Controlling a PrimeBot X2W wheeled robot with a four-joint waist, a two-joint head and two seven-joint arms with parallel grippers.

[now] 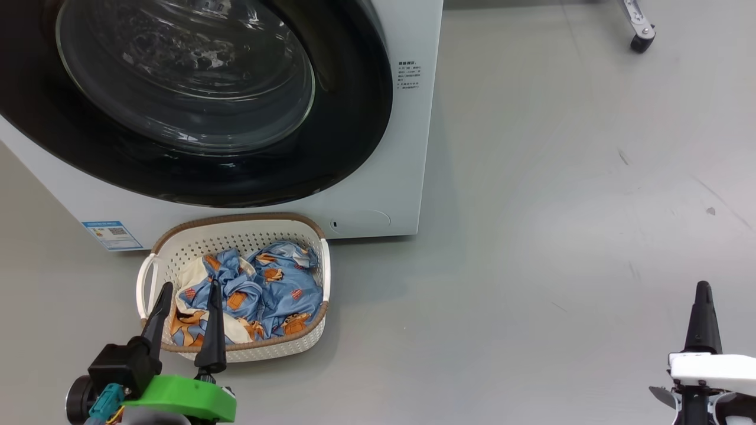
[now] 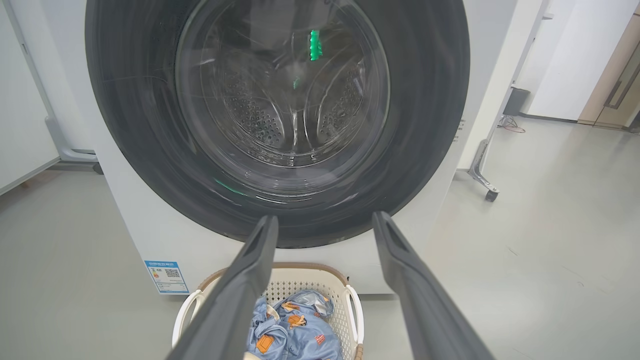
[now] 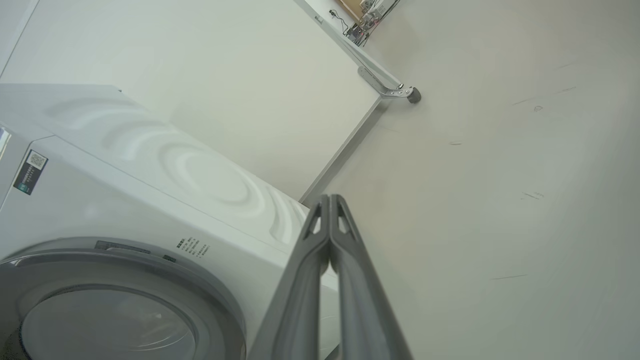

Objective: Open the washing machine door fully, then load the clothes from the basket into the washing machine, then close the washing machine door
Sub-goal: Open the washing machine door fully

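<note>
We log the left gripper (image 1: 191, 284) with its fingers spread as wide as they go and nothing held between them. Directly ahead of and below its tips sits the basket (image 1: 248, 239). Both fingers cross its near brown rim in the head view, and its left handle (image 1: 142, 283) lies just outside the left finger. Whether the tips touch the clothes (image 1: 271, 289) heaped inside, we cannot tell. Further along the fingers stands the washing machine (image 1: 407, 147), with the basket's far rim close against its front panel. The washing machine door (image 1: 354, 118) lies shut, and the lowest edge of its black rim sits just above that far rim. From the left wrist the two tips (image 2: 325, 217) frame this edge. A blue label sticker (image 1: 112, 235) marks the panel's lower corner, ahead and left of this gripper. To its right, past the basket's right side and the machine's right edge, grey floor (image 1: 531, 236) runs open across to the right gripper (image 1: 703, 289). That gripper is well apart, with its fingers pressed together on nothing. The machine's corner lies ahead and left of it. Far ahead over bare floor is a caster wheel (image 1: 641, 41) on a metal leg.
</note>
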